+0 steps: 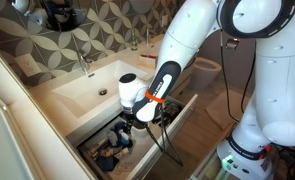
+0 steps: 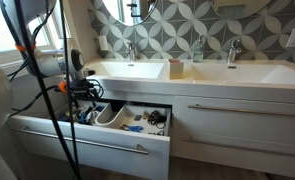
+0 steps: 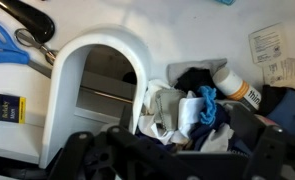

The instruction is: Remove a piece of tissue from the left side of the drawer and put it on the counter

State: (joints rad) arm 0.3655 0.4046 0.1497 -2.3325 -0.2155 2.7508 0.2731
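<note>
1. the claw (image 3: 172, 152) stands wide apart, its dark fingers (image 3: 82, 150) on either side of the crumpled white tissue (image 3: 167, 110) in the wrist view. it grips nothing, and i cannot tell whether it touches the tissue.
2. the tissue lies in the open drawer (image 2: 107, 140), between a white arched plastic holder (image 3: 97, 70) and a bottle (image 3: 237, 85) with an orange band. soft blue cloth (image 3: 205, 108) rests against it.
3. the writing on a paper label (image 3: 270, 45) and a yellow-and-blue tag (image 3: 7, 107) is too blurred to read.
4. blue-handled scissors (image 3: 2, 40) lie flat, and the smooth white bench (image 2: 227, 72) sits above the drawer.
</note>
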